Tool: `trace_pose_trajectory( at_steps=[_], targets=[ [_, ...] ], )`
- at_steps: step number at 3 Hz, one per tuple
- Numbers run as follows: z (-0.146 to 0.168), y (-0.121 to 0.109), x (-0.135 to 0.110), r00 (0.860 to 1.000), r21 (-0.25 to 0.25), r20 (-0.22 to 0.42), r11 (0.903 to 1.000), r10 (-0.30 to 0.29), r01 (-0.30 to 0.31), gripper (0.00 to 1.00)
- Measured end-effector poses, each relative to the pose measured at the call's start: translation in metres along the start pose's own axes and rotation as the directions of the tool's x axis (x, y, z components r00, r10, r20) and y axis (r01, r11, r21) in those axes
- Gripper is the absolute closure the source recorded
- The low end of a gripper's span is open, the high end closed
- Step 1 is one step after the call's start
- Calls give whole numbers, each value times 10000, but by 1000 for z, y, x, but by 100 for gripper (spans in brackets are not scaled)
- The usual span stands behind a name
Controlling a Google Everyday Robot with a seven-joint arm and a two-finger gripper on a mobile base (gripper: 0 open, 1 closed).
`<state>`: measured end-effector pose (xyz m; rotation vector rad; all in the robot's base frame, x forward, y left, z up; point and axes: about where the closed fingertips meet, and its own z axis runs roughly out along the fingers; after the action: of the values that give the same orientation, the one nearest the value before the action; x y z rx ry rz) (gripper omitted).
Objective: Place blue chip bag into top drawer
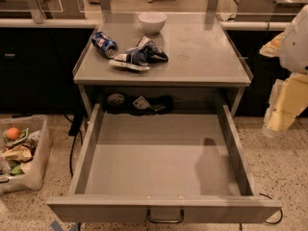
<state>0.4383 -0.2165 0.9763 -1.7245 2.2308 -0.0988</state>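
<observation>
Gripper (281, 112) sits at the far right edge of my view, off to the side of the cabinet and well above the drawer opening. It reads as a pale yellowish shape below the white arm (299, 35). Wide or narrow, I can't tell from here. It's well apart from the blue chip bag (139, 56), which lies crumpled on the grey tabletop (202, 57), left of centre and near the front edge. Just beside the bag, to its upper left, a crushed blue soda can (104, 44) lies on its side; can't tell if the two touch. Behind both, near the back edge, a white bowl (152, 22) stands upright.

Top drawer (144, 162) is pulled far out toward the cam, directly under the tabletop. Its bottom is flat grey w/ a dark shadow (211, 165) on the right half. A small dark wire handle (165, 217) sits at the middle of the drawer front. At the back of the opening, btw drawer and cabinet, there's some dark stuff (144, 104) w/ a pale label — can't make out what.

On the speckled floor (284, 177) at left, a clear plastic bin (38, 162) holds snack packets and an orange fruit (13, 133). Bag not in the drawer yet.
</observation>
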Motion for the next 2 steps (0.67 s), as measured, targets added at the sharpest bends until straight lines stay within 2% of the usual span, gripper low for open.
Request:
trace_pose_trajectory(
  at_steps=[1,2],
  targets=[
    [1,-1,-1,10000,18,44,10000,-33,33,0],
    [33,-24,-26,9968,-62,462,9979,-648,652,0]
  ],
)
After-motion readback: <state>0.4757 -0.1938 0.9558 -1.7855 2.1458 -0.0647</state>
